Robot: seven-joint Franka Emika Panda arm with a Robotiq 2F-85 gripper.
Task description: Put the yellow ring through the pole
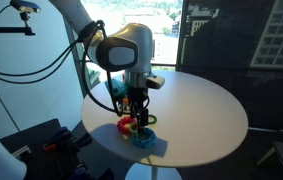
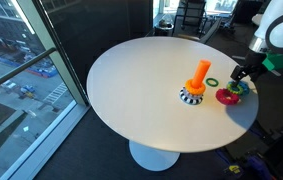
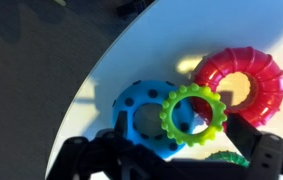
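The yellow ring (image 3: 193,113), small and toothed, lies on top of a blue holed ring (image 3: 139,112) next to a red ring (image 3: 243,85) on the white round table. My gripper (image 3: 181,142) hangs just above the yellow ring, its dark fingers spread to either side and not touching it. The gripper also shows over the ring pile in both exterior views (image 1: 136,112) (image 2: 238,82). The orange pole (image 2: 201,74) stands upright on its dark round base (image 2: 191,96), a short way from the pile, with an orange ring and a black-and-white striped ring on it.
A green ring (image 3: 226,158) lies partly hidden under my fingers. A thin green ring (image 2: 213,82) lies by the pole. The table edge (image 3: 101,70) runs close to the pile. Cables and equipment (image 1: 41,140) sit beside the table.
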